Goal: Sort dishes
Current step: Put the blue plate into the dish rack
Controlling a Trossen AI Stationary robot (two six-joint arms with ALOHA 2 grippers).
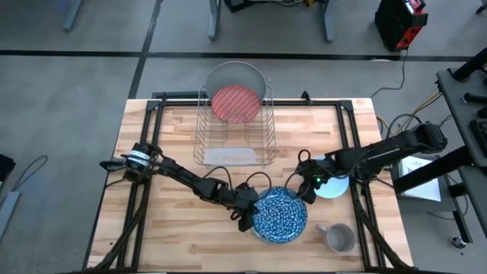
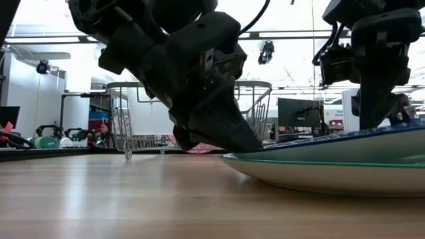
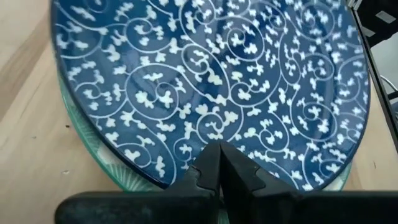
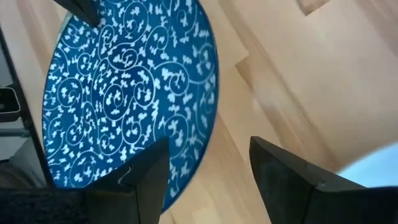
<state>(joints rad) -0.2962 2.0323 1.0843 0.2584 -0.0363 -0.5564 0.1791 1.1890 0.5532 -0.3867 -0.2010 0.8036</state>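
High view: we place the blue speckled plate (image 1: 279, 215) on top of a green-rimmed plate on the worktop (image 1: 167, 228), near its front edge and right of centre, in front of the wire dish rack (image 1: 234, 125).
Under the plate: in the left wrist view a pale green-rimmed edge shows just beneath the blue plate's near side; it belongs to a second plate under the blue one.
Left tool: the left tool (image 1: 245, 215) sits at the blue plate's left rim; in its own wrist view the two fingers meet in a tight point at the rim (image 3: 219, 163), so we read them as closed on nothing.
Right tool: the right tool (image 1: 307, 183) hovers just beside the blue plate's upper right edge, fingers spread wide (image 4: 208, 177) and holding nothing.
Other dishes: the red patterned plate (image 1: 236, 104) stands upright at the back of the rack against the large grey plate (image 1: 236, 74); the light-blue plate (image 1: 332, 186) lies flat under the right arm.
Mug: the grey mug (image 1: 339, 237) stands near the front right corner, well clear of both tools.
Step in hand: we judge the blue plate is to be taken by its rim for the rack.
Next move: we think it calls for tipping the plate off the one beneath by that edge, then standing it in a free slot in front of the red one.
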